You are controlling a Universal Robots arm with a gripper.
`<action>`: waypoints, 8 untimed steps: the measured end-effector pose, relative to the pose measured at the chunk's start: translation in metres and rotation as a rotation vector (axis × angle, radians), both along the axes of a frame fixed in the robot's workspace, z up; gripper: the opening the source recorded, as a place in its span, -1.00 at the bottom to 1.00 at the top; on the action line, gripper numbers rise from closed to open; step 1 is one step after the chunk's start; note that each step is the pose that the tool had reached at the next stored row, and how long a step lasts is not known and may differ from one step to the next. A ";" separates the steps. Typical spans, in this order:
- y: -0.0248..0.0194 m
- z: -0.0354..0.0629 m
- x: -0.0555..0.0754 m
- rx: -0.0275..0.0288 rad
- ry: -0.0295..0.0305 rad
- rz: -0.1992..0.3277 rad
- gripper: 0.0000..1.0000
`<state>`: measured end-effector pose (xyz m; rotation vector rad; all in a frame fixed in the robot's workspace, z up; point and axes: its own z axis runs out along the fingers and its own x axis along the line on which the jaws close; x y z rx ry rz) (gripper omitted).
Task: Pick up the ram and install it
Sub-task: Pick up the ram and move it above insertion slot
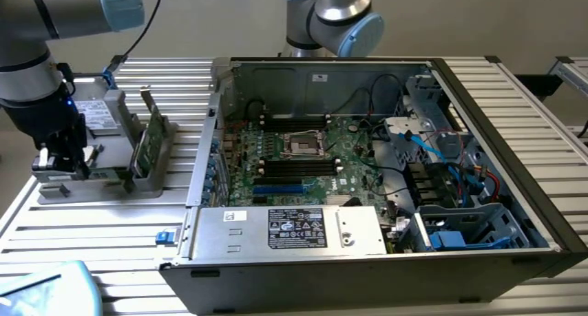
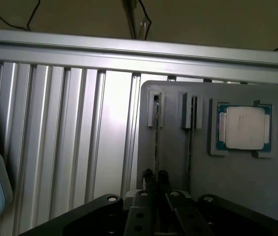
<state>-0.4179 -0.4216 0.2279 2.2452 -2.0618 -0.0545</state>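
The ram [image 2: 156,140] is held on edge in my gripper, lifted out of its slot in the grey holder [image 2: 237,182], seen as a thin dark strip. My gripper [image 2: 155,176] sits right over it, its two black fingertips [image 2: 149,175] pressed to either side of the strip, shut on it. In the exterior view my gripper [image 1: 63,166] hangs low over the holder's [image 1: 101,184] end at that view's left, and the ram shows there, sticking out to either side of the fingers. The open computer case [image 1: 487,213] lies to the right, its motherboard [image 1: 303,147] facing up with black memory slots [image 1: 299,167].
A second thin stick [image 2: 190,147] stands in the neighbouring slot, beside a square silver processor [image 2: 244,128]. Green cards [image 1: 151,140] stand upright in the holder nearer the case. Another arm [image 1: 335,16] rises behind the case. A pale blue object [image 1: 41,292] lies at the table's front corner.
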 end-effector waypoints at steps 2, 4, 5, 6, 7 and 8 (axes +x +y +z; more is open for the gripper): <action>0.0001 0.0037 0.000 -0.0006 0.0000 0.000 -0.72; 0.0003 0.0079 0.000 -0.0011 0.0001 0.000 -0.72; 0.0003 0.0100 0.000 -0.0013 0.0001 0.000 -0.72; 0.0004 0.0121 0.001 -0.0013 0.0001 0.000 -0.72; 0.0004 0.0143 0.001 -0.0015 0.0003 0.000 -0.72; 0.0005 0.0164 0.002 -0.0016 0.0004 0.000 -0.72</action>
